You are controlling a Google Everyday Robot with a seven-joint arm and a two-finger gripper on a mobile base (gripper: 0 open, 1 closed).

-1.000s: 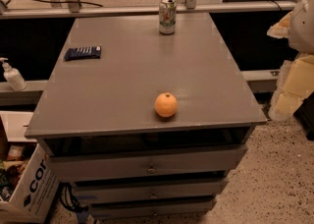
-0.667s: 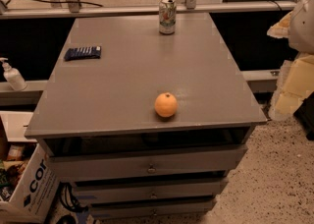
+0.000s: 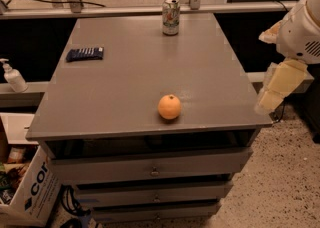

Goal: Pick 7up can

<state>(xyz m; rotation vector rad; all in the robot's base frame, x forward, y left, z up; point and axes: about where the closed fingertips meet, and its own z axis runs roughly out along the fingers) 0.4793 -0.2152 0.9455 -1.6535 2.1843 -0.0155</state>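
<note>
The gripper [image 3: 277, 89], a pale yellowish part hanging below a white rounded robot arm [image 3: 302, 27], sits at the right edge of the frame, just off the right side of the counter [image 3: 130, 72] and about level with its front corner. It holds nothing and is well apart from every object on the surface. Whether it is open or closed cannot be told from this angle.

The 7up can [image 3: 171, 16], a small cylindrical aluminium drink can with a silver top and a pale whitish-green label bearing a red mark, stands upright at the far edge of the grey flat-topped counter, in the upper middle of the frame. The lettering on its label is too small to read.

A round orange fruit [image 3: 169, 107] rests near the front edge of the counter, slightly right of centre and well apart from the can. A flat dark blue packet [image 3: 85, 53] lies toward the upper left of the counter; its light markings cannot be made out.

Below the top, a stack of grey drawers [image 3: 155, 171] with small knobs faces the camera. At the lower left, a white cardboard box [image 3: 35, 192] shows large dark letters that read "cor" before being cut off. A white pump bottle [image 3: 12, 76] stands on a ledge at the left edge of the frame.
</note>
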